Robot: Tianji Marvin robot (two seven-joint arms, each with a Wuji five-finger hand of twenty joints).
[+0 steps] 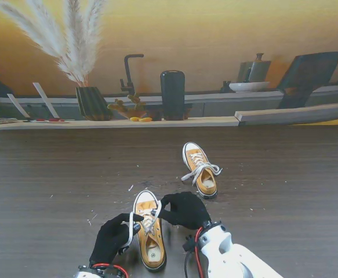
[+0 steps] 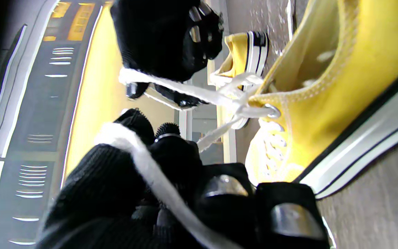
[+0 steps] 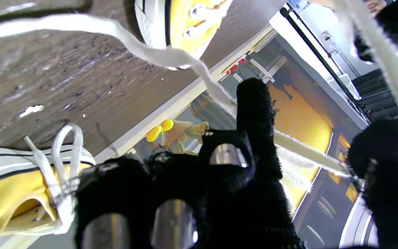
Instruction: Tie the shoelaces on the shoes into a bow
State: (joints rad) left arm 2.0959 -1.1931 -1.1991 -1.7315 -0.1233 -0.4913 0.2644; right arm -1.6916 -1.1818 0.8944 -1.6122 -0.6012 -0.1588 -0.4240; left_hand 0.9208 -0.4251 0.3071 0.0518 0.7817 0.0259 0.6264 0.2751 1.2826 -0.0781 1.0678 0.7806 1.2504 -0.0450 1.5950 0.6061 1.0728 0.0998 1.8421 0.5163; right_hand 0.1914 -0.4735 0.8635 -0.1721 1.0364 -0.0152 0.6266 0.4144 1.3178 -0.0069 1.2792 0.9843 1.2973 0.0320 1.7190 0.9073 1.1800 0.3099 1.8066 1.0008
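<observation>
The left hand (image 1: 112, 238) is closed on a white lace (image 1: 132, 223) at the left side of the near shoe (image 1: 149, 230); its wrist view shows the lace (image 2: 157, 183) running across the curled fingers (image 2: 133, 124). The right hand (image 1: 184, 209) pinches the other lace end (image 1: 157, 207) at the shoe's right side, fingertips touching the lace just above the eyelets. In the right wrist view that lace (image 3: 171, 60) passes behind a raised finger (image 3: 256, 114), with the remaining fingers folded.

The near shoe lies on the dark worktop (image 1: 53, 174) between the two hands, sole down, long axis running away from me, toe farther, heel nearer and tilted slightly to the right. The two laces stretch out sideways from its upper eyelets and cross over the tongue; whether they are knotted cannot be told.

A second shoe (image 1: 200, 169) lies farther off and to the right, well apart from both hands, toe away, its laces (image 1: 201, 169) tied in a bow over the tongue. Small white specks (image 1: 130, 187) dot the worktop near the near shoe's toe.

Beyond the worktop's far edge runs a shelf (image 1: 128, 123) with a vase (image 1: 92, 103) of pampas grass (image 1: 64, 35), a black faucet (image 1: 129, 72) and a dark canister (image 1: 173, 94).

Only the left wrist view shows the right hand (image 2: 166, 38) gripping its lace from the front, and the metal eyelet (image 2: 273, 111) the lace leaves. Only the right wrist view shows the second shoe's (image 3: 16, 193) lace loops (image 3: 66, 145) close up.
</observation>
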